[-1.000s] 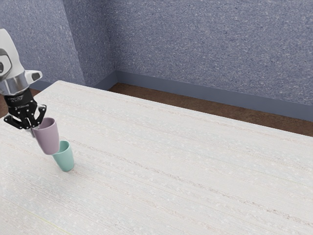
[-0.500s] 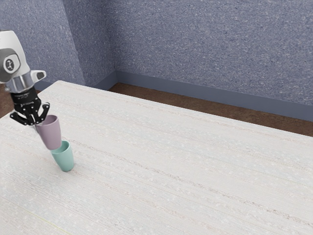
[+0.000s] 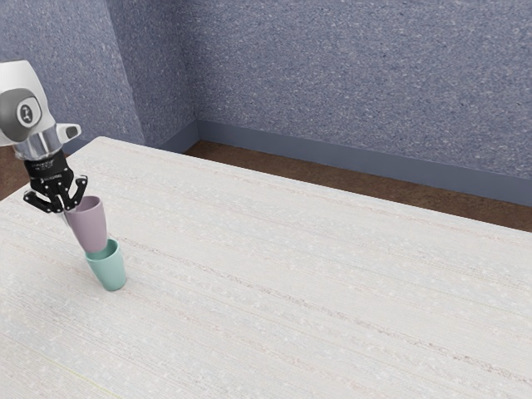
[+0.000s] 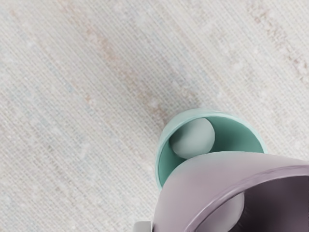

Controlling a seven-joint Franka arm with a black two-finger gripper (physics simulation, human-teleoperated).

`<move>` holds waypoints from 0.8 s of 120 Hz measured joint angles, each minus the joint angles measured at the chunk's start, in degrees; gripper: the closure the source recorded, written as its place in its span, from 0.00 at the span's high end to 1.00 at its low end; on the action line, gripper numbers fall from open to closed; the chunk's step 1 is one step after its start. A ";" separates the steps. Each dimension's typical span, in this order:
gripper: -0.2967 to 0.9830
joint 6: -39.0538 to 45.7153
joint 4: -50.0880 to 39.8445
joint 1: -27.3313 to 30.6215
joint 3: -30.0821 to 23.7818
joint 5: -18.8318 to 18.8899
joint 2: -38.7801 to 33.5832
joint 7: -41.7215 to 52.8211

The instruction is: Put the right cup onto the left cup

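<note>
Across the lower exterior view: pale table (image 3: 291, 283). Arm (image 3: 27, 104) comes in at the exterior view's left, over the table edge. Purple cup (image 3: 90, 226) is up off the table, mouth up, base right at the mouth of the green cup (image 3: 109, 272). Green cup stands upright on the table. Can't tell whether the purple base is just inside or just over it.

Gripper (image 3: 63, 208) is clamped on the purple cup's wall near its top, on the arm side. Step in hand, as I judge it: centre and lower, nearly at the drop-in.

To do it well: check centring before going deeper. Base looks a bit to the arm side of the green mouth in the exterior view; in the wrist view, part of the mouth and the green cup's bottom (image 4: 193, 137) lie uncovered. Probably wants a small nudge away from the arm, then straight down, slow. Keep the purple cup's axis in line with the green one's; side grip could let it swing if the base catches. If it snags on the green rim (image 4: 225, 114), lift a touch and recentre, don't push: green could tip or slide. Let go only once seated, fingers parting gently, then straight up.
</note>
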 joint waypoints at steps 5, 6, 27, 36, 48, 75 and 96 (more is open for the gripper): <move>0.15 0.08 0.26 0.08 0.03 -0.13 0.44 0.21; 0.15 0.13 0.35 0.09 0.03 -0.17 0.53 0.26; 0.15 0.84 1.13 -0.23 0.17 -0.72 2.05 1.17; 0.15 1.05 1.15 -0.24 0.23 -1.03 2.49 1.51; 0.15 1.50 1.16 -0.17 0.31 -1.32 2.89 1.90; 0.15 2.61 1.02 -0.15 0.34 -1.73 4.10 2.59; 0.21 3.62 0.84 -0.17 0.35 -2.64 4.80 3.26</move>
